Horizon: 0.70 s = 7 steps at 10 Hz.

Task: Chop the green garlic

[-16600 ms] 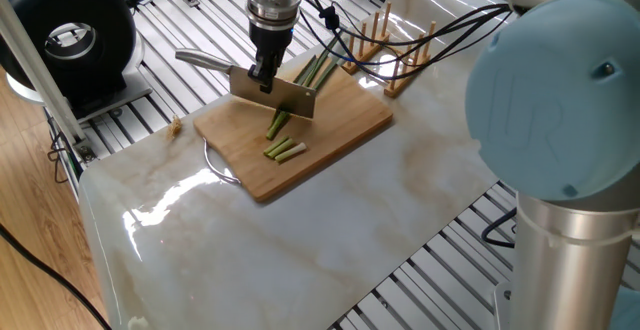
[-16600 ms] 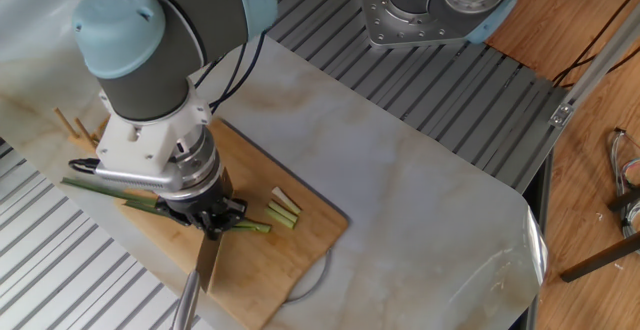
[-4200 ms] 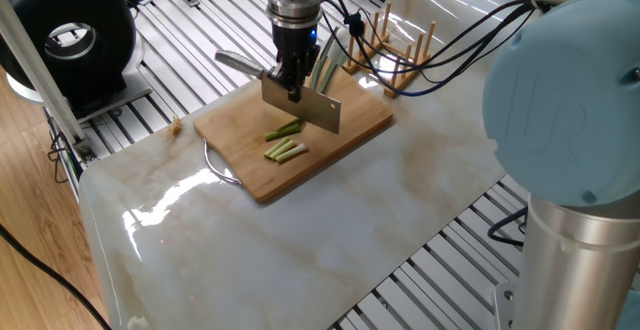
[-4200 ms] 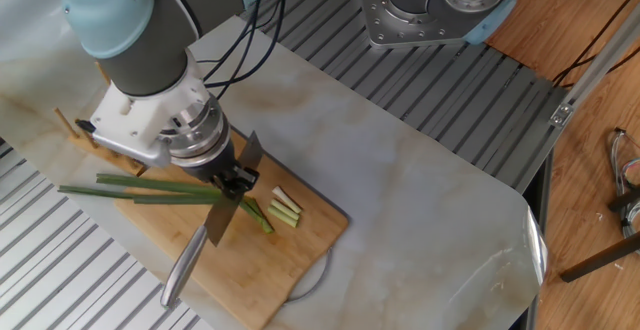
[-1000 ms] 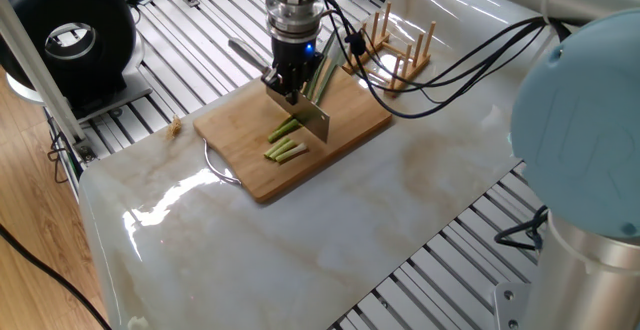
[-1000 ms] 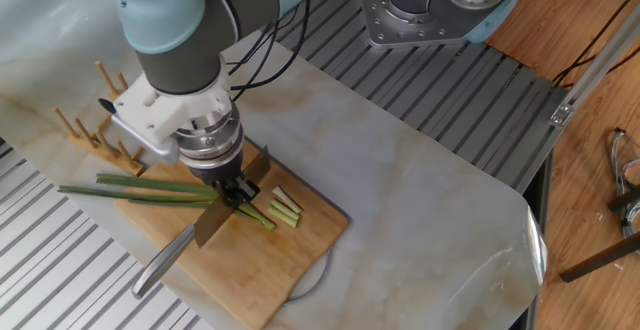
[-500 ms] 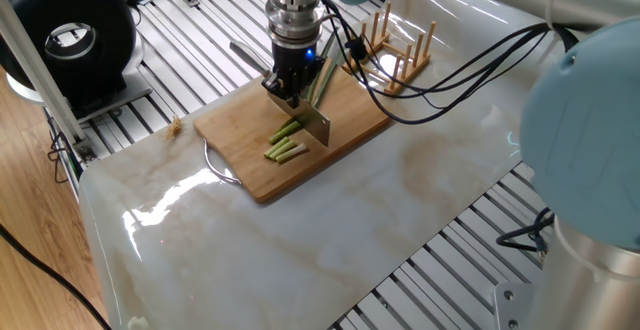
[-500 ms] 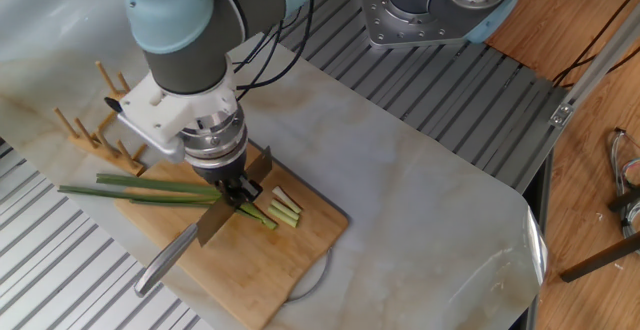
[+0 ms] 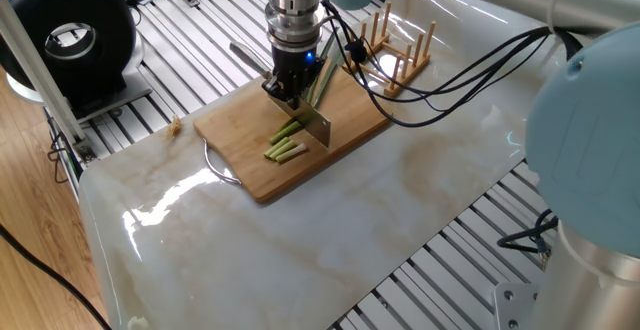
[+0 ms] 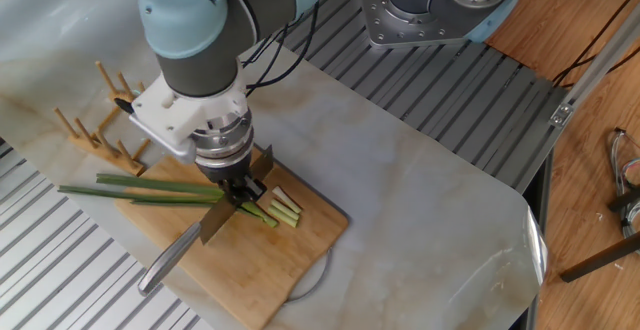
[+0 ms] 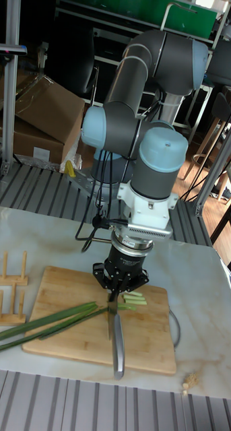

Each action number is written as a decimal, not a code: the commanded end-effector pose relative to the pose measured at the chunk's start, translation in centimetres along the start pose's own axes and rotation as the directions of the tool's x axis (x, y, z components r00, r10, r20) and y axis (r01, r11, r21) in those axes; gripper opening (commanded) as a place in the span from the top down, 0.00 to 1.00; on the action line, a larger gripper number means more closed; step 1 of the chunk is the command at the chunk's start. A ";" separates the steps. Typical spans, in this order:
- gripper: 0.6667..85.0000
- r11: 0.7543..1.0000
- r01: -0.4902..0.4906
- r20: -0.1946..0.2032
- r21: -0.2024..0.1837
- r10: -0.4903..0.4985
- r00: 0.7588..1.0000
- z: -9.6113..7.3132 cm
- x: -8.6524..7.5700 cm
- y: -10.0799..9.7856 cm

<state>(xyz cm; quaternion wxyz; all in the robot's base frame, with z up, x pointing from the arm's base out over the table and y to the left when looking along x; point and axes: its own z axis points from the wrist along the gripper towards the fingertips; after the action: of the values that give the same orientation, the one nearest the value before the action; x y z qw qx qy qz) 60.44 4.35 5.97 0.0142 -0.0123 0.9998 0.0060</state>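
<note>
On the marble bench [image 9: 330, 240], the bamboo cutting board [image 9: 240, 165] lies near the far edge, beside the wooden peg rack [image 9: 400, 45], and the whole job sits on it. The green garlic [image 10: 150, 188] lies lengthwise across the board, its long dark leaves running out past the board's edge toward the rack side, while a few short cut pieces [image 10: 284, 208] lie near the board's opposite corner.

The main risk, as I judge it, is the stalks skating: nothing pins them, so a downward press could roll or drag them rather than cut, or flick cut pieces off the board onto the bench. A second risk is the cleaver twisting in the grip if the edge meets the bundle at an angle, since only a small part of the blade is clamped.

The claw [image 10: 238, 195] is closed hard on the cleaver [image 10: 205, 230], gripping the blade's spine; the blade stands on edge over the stalks with its handle [image 11: 118, 353] pointing toward the board's near edge. Whether the edge touches the garlic I cannot tell.
</note>
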 end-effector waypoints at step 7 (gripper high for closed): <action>0.99 0.998 0.041 0.073 -0.039 -0.039 0.997 1.5 -2.3 1.6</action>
<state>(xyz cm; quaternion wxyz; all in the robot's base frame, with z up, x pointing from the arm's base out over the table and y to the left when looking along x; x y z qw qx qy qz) 61.81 5.76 5.50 0.0409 -0.0303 0.9984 0.0227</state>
